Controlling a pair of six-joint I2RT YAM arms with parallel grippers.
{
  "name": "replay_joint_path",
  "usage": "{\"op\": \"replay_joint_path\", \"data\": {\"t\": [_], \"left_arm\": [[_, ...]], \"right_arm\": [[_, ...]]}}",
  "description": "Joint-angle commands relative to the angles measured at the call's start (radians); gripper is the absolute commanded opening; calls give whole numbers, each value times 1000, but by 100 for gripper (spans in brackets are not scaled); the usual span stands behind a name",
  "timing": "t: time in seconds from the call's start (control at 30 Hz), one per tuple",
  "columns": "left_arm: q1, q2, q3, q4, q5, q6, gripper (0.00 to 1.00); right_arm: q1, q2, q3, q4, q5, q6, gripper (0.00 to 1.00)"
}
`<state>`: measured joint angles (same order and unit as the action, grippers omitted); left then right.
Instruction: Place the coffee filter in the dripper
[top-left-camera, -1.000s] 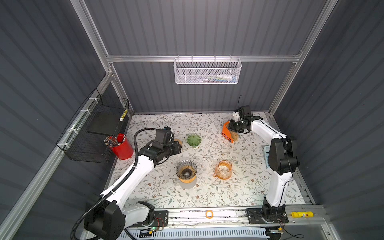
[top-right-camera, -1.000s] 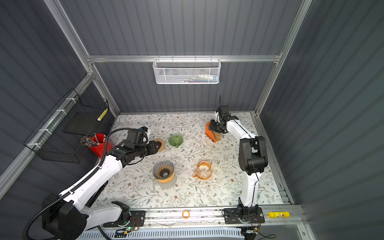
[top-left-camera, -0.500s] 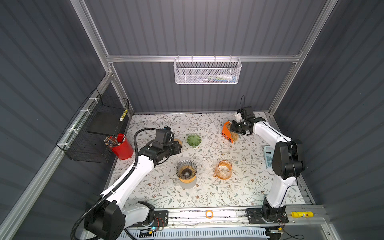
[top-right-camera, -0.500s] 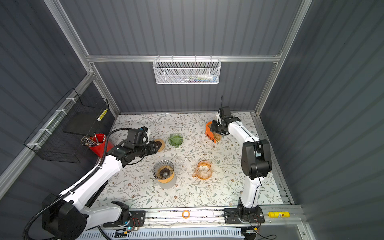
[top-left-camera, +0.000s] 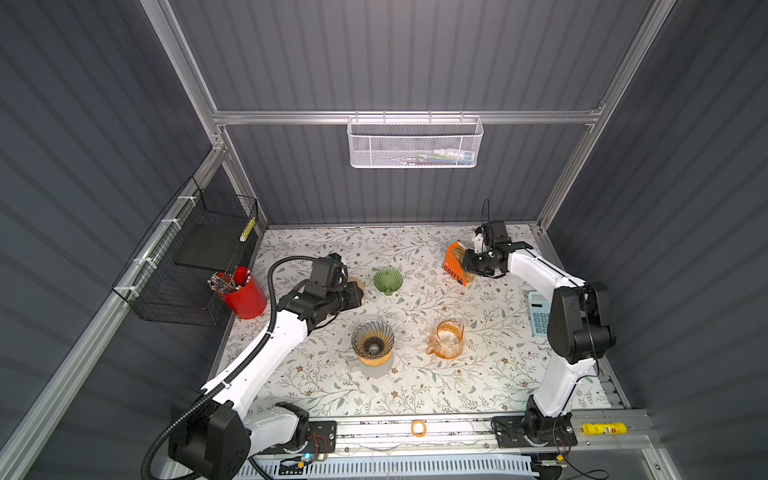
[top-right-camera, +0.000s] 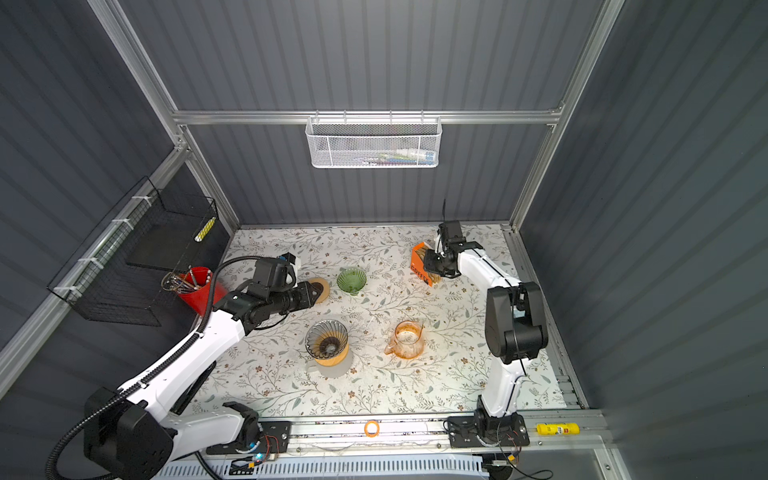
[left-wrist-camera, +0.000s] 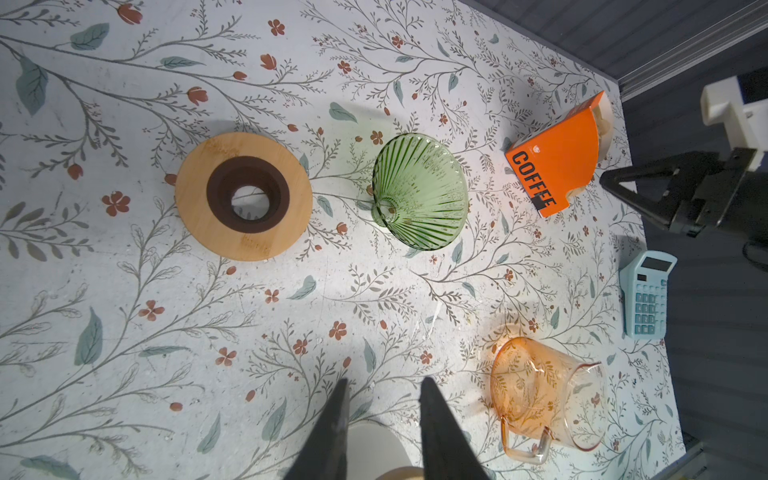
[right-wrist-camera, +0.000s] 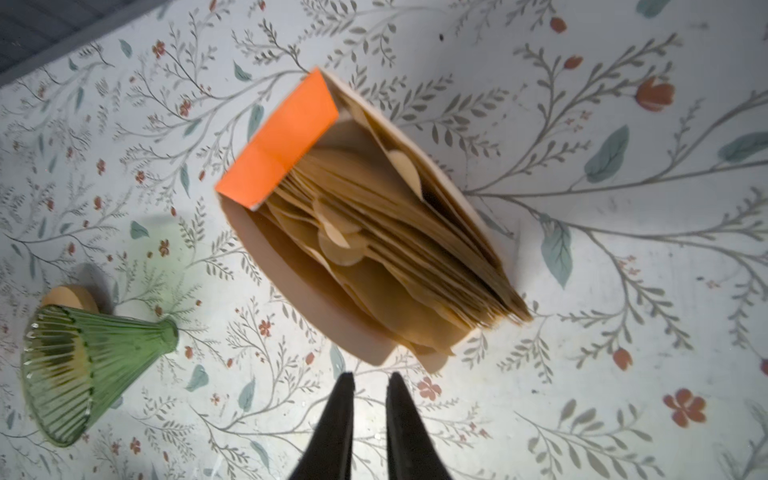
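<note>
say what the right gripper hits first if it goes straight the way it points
Likely the near lip of the open filter box, then the paper filters inside; depth from the right gripper is unclear.

Tan filters (right-wrist-camera: 374, 249) in open orange box (left-wrist-camera: 552, 162), green dripper (left-wrist-camera: 419, 191) on its side; smoky dripper (top-left-camera: 372, 340) upright

Strong overhead light washed the white floral-print tabletop (top-left-camera: 415, 386) pale, while the dark grey ribbed wall panels (top-left-camera: 374, 62) sat dim. In the right wrist view the orange cardboard box of tan paper filters (right-wrist-camera: 365, 224) was softly blurred. In the left wrist view the green ribbed glass dripper (left-wrist-camera: 419, 191) was sharp, casting a faint shadow.
</note>
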<state>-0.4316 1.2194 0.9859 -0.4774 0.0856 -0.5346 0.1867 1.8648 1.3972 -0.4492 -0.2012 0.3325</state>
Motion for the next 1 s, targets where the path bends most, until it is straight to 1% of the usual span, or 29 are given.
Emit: {"op": "replay_joint_path", "data": {"t": [0.0, 0.33, 0.97], "left_arm": [[-2, -16, -8, -15, 2, 8, 30], [-2, -20, -11, -15, 2, 4, 30], [-1, -12, -7, -18, -1, 3, 30]], "right_arm": [[-1, -19, -23, 4, 27, -9, 19], [-1, 12, 4, 3, 40, -18, 18], [-1, 81, 45, -5, 48, -38, 9]]}}
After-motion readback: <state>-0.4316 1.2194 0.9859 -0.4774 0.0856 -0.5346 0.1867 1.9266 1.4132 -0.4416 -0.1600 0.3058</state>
